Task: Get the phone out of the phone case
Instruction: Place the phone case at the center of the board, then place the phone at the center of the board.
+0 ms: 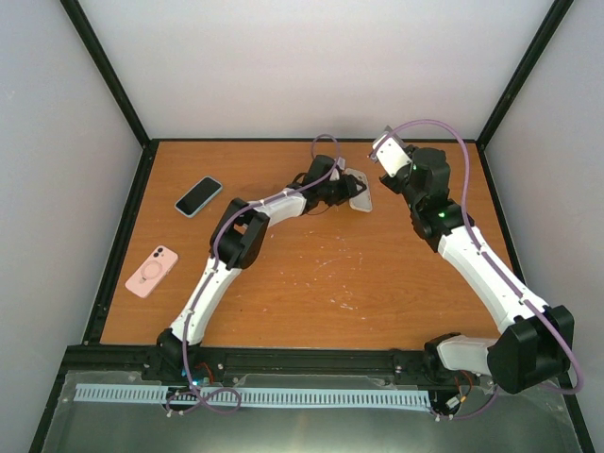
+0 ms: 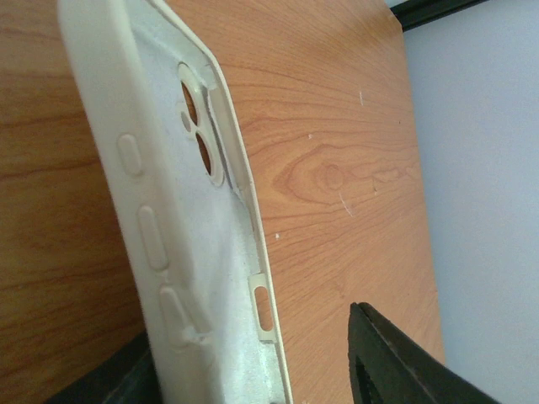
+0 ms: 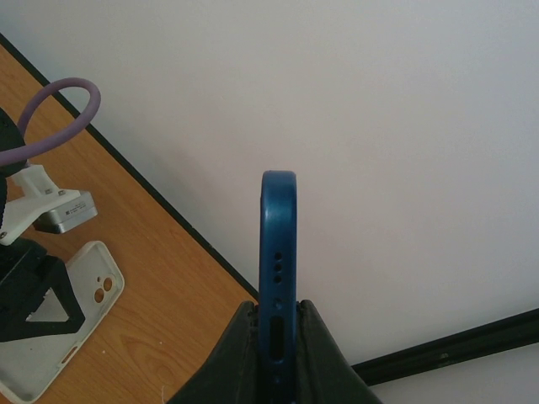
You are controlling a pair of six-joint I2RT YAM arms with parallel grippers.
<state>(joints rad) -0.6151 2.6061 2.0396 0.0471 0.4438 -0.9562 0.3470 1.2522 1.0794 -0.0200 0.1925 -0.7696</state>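
Phone (image 3: 279, 278) stands edge-up, pinched in the right hand (image 3: 278, 337), lifted away so it clears the phone case (image 1: 360, 192). Left hand (image 1: 342, 189) is opening around the vacated case, one finger (image 2: 396, 362) beside it.

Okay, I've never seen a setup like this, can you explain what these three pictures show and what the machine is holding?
Two robot arms are bolted at the near edge of a wooden table. One picture looks down from above; the other two come from cameras on each wrist. The left gripper is opening around an empty white phone case. The right gripper pinches a blue phone, lifted off the table. Also on the table lie a second phone and a pink case.
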